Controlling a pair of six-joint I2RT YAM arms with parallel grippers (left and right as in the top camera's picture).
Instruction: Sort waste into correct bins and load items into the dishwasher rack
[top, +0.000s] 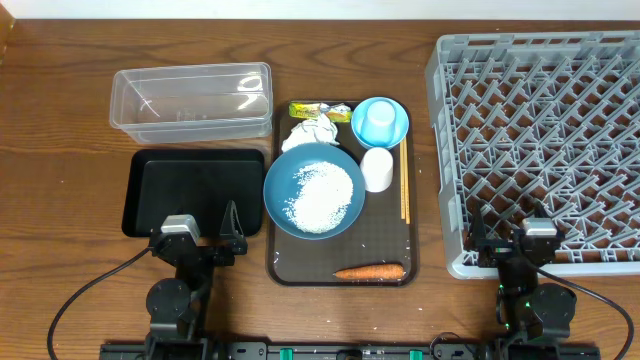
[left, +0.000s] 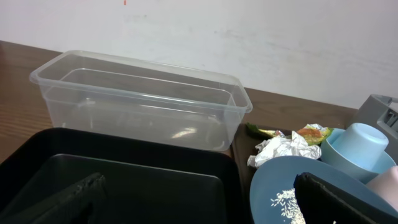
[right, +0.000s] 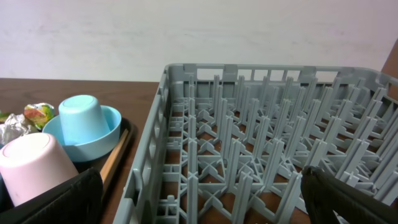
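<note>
On the brown serving tray (top: 290, 265) stands a large blue bowl (top: 314, 190) holding white rice (top: 320, 195). Around it lie a white cup (top: 377, 168), a light-blue cup (top: 380, 122), a tissue (top: 312, 132), a wrapper (top: 320, 110), chopsticks (top: 404, 180) and a carrot (top: 369, 271). The black tray (top: 195, 185) and clear tub (top: 190, 100) are left of it, the grey rack (top: 540, 140) right. My left gripper (top: 200, 235) (left: 199, 205) hangs open over the black tray's near edge. My right gripper (top: 512, 235) (right: 202, 199) is open over the rack's near-left corner.
The left wrist view shows the clear tub (left: 140, 102) behind the black tray (left: 124, 180), and the blue bowl (left: 292, 186) to the right. In the right wrist view the white cup (right: 31, 165) and light-blue cup (right: 81, 121) sit left of the rack (right: 267, 143).
</note>
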